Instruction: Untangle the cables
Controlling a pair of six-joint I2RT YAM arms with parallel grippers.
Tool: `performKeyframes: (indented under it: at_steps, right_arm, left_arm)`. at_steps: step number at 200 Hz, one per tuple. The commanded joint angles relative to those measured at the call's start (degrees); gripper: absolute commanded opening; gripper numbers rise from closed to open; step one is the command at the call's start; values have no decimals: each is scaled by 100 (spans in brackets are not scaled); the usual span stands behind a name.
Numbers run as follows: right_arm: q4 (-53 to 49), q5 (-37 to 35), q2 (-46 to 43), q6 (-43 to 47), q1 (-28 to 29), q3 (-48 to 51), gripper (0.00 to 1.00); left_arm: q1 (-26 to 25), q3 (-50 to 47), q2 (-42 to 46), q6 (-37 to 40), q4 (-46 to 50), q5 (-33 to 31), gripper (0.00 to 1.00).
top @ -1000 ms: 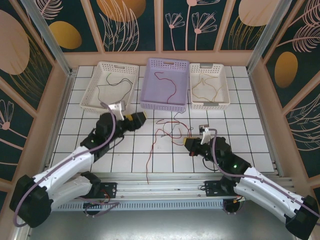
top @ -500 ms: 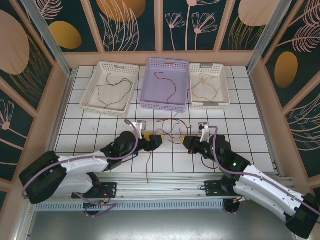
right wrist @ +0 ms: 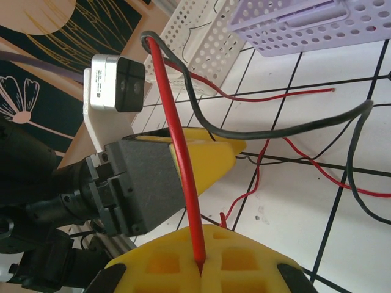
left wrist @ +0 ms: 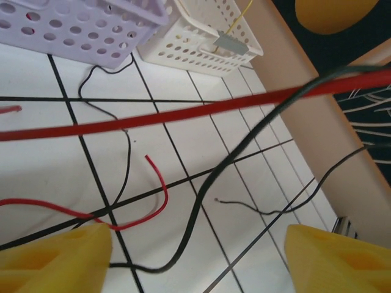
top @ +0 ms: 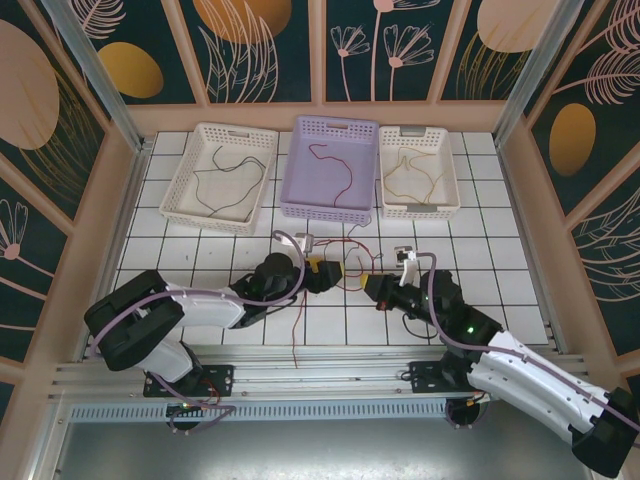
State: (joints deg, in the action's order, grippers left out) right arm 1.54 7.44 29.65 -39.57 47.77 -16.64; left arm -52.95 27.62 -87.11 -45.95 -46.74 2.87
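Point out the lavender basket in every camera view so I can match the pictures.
Top external: the lavender basket sits upper centre, a thin red cable lying in it.
Left wrist: the lavender basket fills the upper left corner, its perforated wall facing the camera.
Right wrist: the lavender basket is in the upper right corner.
Shared landmark: the white tiled table with black grid lines.

No text, label, brand or number is readable on the cables [left wrist: 183, 117] or baskets [top: 325, 212].
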Motion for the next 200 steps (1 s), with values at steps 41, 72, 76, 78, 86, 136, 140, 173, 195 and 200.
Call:
performKeyframes:
  at_steps: [41,72,76,78,86,136,140,173,195,200]
  right_arm:
    - [161,195,-102,-8,57,-225,0]
    - [94,81,-116,15,55,-234,0]
    - [70,47,-117,13,50,-234,0]
    - [62,36,-124,12,49,-234,0]
    - [3,-11,-118,11,50,-247,0]
    - [-310,-442,-127,-96,42,-236,0]
    - [-325,-484,-127,-109,44,-222,0]
    - [-460,-756,-33,-208,4,-173,0]
    - [-466,-734,104,-263,-89,-117,0]
    - [-442,-713,134,-283,-105,-92,0]
  left_arm:
    - [-49,200,-218,111,-299,-76,35]
    - [-49,201,-186,95,-291,-55,16]
    - [-43,196,-169,89,-292,-63,13]
    - [-43,186,-158,87,-292,-58,11]
    - [-44,162,-104,66,-287,-59,5]
    - [-50,-97,658,-62,64,-228,0]
    - [-50,-111,740,-65,126,-253,0]
    - [-49,-182,1514,-53,777,-413,0]
    - [-51,-213,2110,-28,1235,-570,0]
    - [-52,-214,2245,-6,1337,-604,0]
